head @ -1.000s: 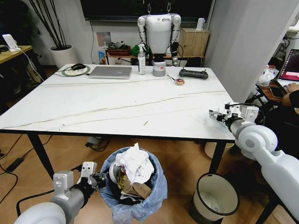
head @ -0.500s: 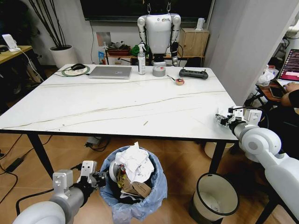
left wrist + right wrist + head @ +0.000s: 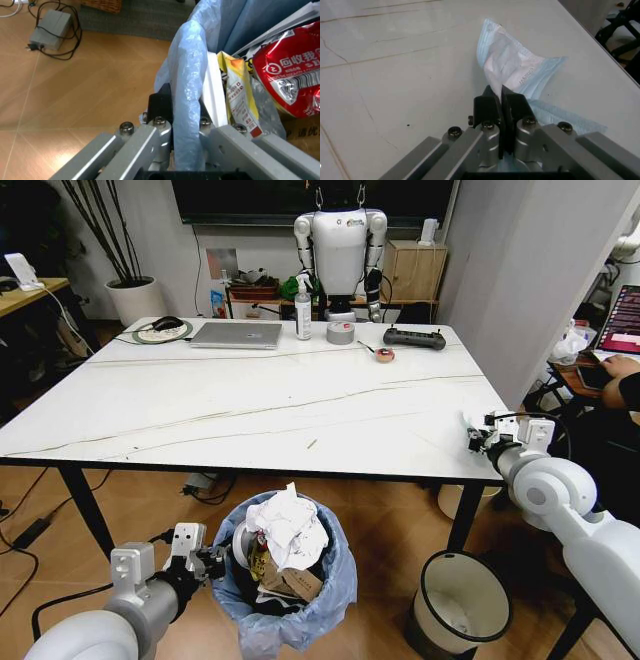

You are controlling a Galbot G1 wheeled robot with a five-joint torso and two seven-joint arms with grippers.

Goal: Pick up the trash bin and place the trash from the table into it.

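Bin placement: we hold the trash bin (image 3: 285, 585) just below the near edge of the worktop (image 3: 250, 405), slightly left of centre, so that litter carried off the edge has only a short drop into it (our judgement from how it sits).

Bin contents: it is heaped; crumpled white tissues (image 3: 290, 528) stand above the rim, with torn brown cardboard (image 3: 295, 583) beneath, and the left wrist view shows a red wrapper (image 3: 290, 75) and a yellow packet (image 3: 239, 97) pressed against the blue liner bag (image 3: 187, 86).

Left hand: the left hand (image 3: 208, 563) is at the bin's left side. Its fingers (image 3: 160, 107) are pressed together on the rim, one outside and one inside, with the bag squeezed between them, which is what keeps the bin held.

Right hand: the right hand (image 3: 478, 438) is at the worktop's right edge, near the front corner. Its fingers (image 3: 487, 107) are closed to a narrow slit and pinch a light-blue face mask (image 3: 512, 69) at its folded middle, with the free ends fanning out over the marble surface (whether it rests on the surface or is just lifted, we cannot tell).

Worktop remainder: near us only a small sliver (image 3: 312, 444) lies on the marble. The laptop (image 3: 237, 334), spray bottle (image 3: 303, 310) and tape roll (image 3: 341, 332) at the far side are not litter.

Progress: we judge the clearing close to done, the mask being the last sizeable piece.
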